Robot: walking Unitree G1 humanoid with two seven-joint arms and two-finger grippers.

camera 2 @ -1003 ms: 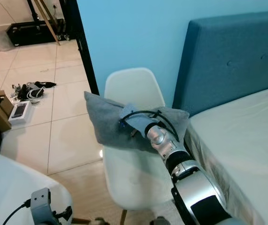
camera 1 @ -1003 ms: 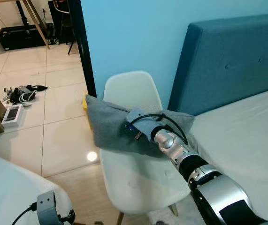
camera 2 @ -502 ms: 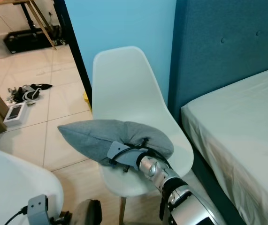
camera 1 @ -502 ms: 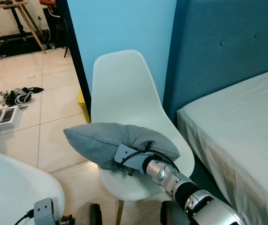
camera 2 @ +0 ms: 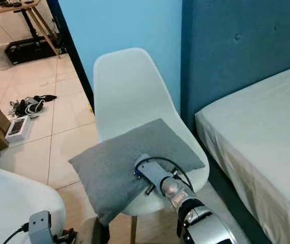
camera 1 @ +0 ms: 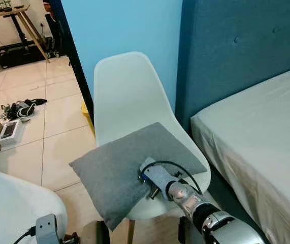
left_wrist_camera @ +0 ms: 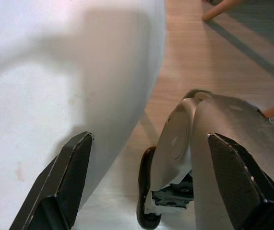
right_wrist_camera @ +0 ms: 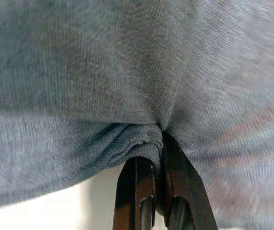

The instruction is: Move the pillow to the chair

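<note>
A grey pillow (camera 1: 129, 168) lies flat on the seat of a white shell chair (camera 1: 127, 96), its near left corner hanging over the seat's front edge. My right gripper (right_wrist_camera: 157, 143) is shut on a pinched fold of the pillow's fabric. In the eye views the right wrist (camera 1: 157, 179) rests on top of the pillow near its front. My left gripper (left_wrist_camera: 146, 191) hangs low at my side, its fingers (left_wrist_camera: 67, 182) spread open over the wooden floor beside a white rounded surface.
A bed with a white sheet (camera 1: 266, 132) and a blue headboard (camera 1: 236, 46) stands right of the chair. A white rounded object (camera 1: 12, 203) is at my lower left. Boxes and cables (camera 1: 12, 114) lie on the tiled floor beyond a doorway.
The pillow went from bunched and held above the seat's front to lying spread flat on the seat. My right gripper lowered with it. The camera shifted slightly.
</note>
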